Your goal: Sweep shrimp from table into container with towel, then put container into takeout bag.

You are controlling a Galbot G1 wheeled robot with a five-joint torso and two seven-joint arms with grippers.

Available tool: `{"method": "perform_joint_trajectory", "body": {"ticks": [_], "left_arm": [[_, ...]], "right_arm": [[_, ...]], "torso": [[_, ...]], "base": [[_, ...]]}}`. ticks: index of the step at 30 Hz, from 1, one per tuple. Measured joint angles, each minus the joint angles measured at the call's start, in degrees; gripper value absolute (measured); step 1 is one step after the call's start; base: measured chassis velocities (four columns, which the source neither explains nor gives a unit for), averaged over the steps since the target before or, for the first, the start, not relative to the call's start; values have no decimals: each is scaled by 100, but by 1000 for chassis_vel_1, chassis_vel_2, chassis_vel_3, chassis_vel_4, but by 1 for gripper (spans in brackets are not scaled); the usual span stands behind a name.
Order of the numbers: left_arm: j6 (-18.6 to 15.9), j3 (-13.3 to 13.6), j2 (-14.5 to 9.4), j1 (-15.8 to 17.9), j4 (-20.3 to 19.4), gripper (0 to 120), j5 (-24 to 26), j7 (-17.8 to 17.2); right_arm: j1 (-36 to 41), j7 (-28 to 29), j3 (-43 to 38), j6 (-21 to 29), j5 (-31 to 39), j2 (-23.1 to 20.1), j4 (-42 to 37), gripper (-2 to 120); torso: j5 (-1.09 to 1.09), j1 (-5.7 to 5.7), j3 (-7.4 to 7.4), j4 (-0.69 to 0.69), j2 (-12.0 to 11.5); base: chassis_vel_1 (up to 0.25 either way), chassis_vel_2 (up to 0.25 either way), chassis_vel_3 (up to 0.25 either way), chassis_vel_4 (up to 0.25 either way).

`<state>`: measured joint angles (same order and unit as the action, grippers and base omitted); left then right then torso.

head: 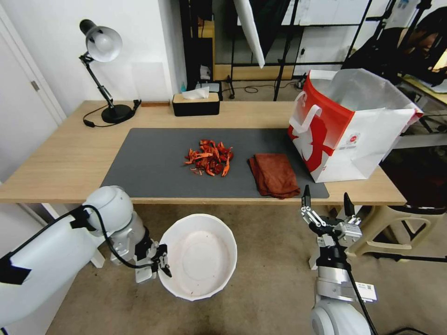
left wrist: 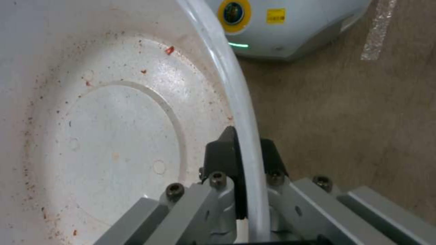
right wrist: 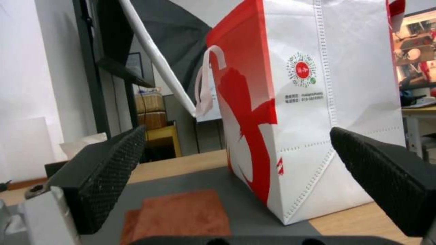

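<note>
Two grippers of mine hang below the near edge of the table, over the carpet. On my left, my left gripper is clamped on the rim of the container; in the left wrist view one black fingertip sits inside the wall and the other outside, with the white rim pinched between them. I hold the container level in front of the table edge, apart from it, and its inside carries only pink stains and a few red specks.

Up on the dark grey mat, the shrimp lie in a loose heap near the middle. Just to their right rests the towel, folded flat close to the mat's near edge. Farther right the takeout bag stands upright with its mouth open, one corner on the mat, near the towel.

Below the towel and bag, my right gripper points upward with its fingers spread wide and nothing between them. In the right wrist view the textured pads frame the towel and the bag's corner.
</note>
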<state>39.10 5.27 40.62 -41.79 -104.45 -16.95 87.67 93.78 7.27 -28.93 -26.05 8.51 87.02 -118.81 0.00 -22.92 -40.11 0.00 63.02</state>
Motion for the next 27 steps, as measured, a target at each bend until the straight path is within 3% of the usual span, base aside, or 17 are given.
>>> {"method": "perform_joint_trajectory", "body": {"ticks": [11, 19, 27], "left_arm": [[132, 273, 468, 398, 669, 0, -209, 0], [196, 441, 684, 625, 1103, 0, -257, 0], [271, 490, 807, 707, 1293, 0, -395, 0]], "right_arm": [[-48, 1, -28, 26, 43, -24, 15, 100], [-149, 8, -22, 68, 65, -39, 103, 100], [-291, 47, 15, 260, 117, -107, 167, 100]], "torso": [[0, 0, 0, 0, 0], [-1, 0, 0, 0, 0], [0, 0, 0, 0, 0]], "base": [[0, 0, 0, 0], [0, 0, 0, 0], [0, 0, 0, 0]]}}
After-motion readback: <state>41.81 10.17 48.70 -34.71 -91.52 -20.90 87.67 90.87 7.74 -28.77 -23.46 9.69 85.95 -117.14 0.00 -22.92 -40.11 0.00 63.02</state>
